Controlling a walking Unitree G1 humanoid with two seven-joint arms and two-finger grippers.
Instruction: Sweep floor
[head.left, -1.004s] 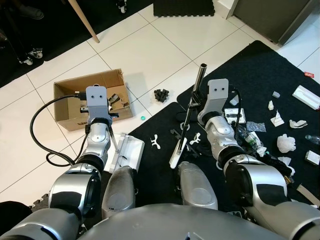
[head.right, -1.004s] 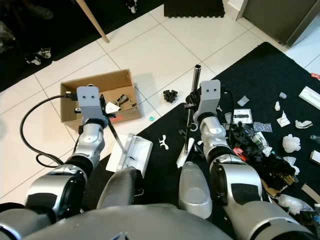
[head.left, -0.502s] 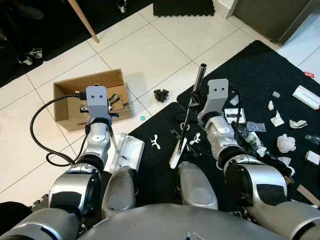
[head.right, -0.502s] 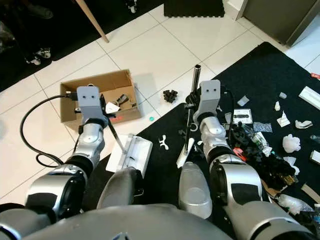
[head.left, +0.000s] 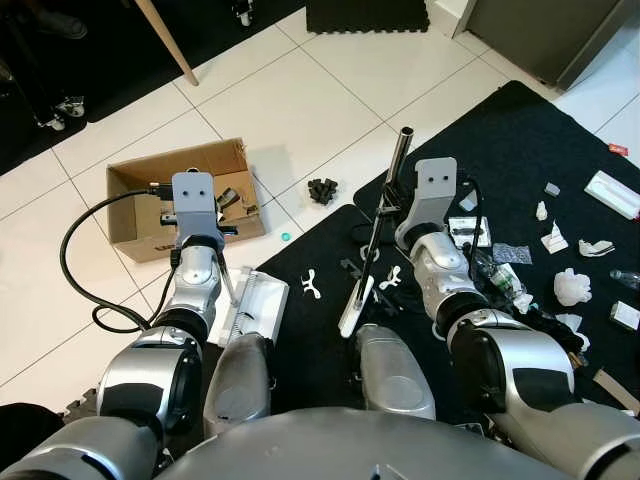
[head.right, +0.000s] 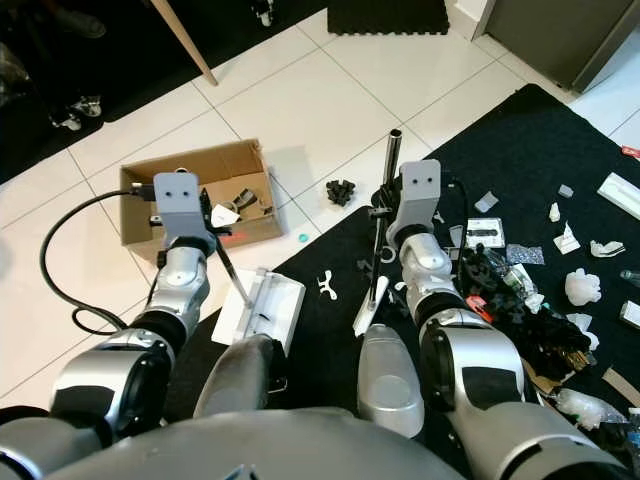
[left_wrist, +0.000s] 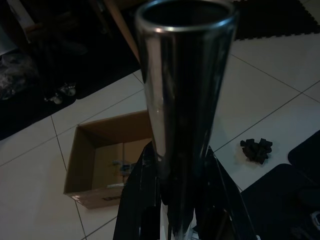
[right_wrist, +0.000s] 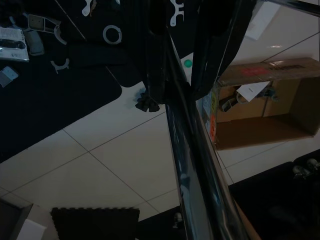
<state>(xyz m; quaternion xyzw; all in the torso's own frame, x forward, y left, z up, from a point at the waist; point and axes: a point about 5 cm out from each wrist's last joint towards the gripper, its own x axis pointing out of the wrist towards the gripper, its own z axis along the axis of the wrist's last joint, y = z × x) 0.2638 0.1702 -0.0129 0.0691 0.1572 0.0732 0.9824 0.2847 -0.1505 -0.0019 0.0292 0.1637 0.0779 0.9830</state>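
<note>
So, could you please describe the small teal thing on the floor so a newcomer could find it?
Start at the open cardboard box on the white tiles. Just past its corner nearest the black mat lies a tiny round teal cap. It sits alone on bare tile, the only coloured speck; the nearby black clump is bigger and dark.

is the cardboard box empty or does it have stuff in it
Not empty. The open cardboard box on the white tiles holds several small scraps, visible through its open top.

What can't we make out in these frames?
- Left gripper: in the left wrist view the metal handle covers the gap; the grip is unclear.
- Cardboard box contents: too small in the eye views, dim in the wrist views.
- Litter on the black mat: cut off by the right edge.
</note>
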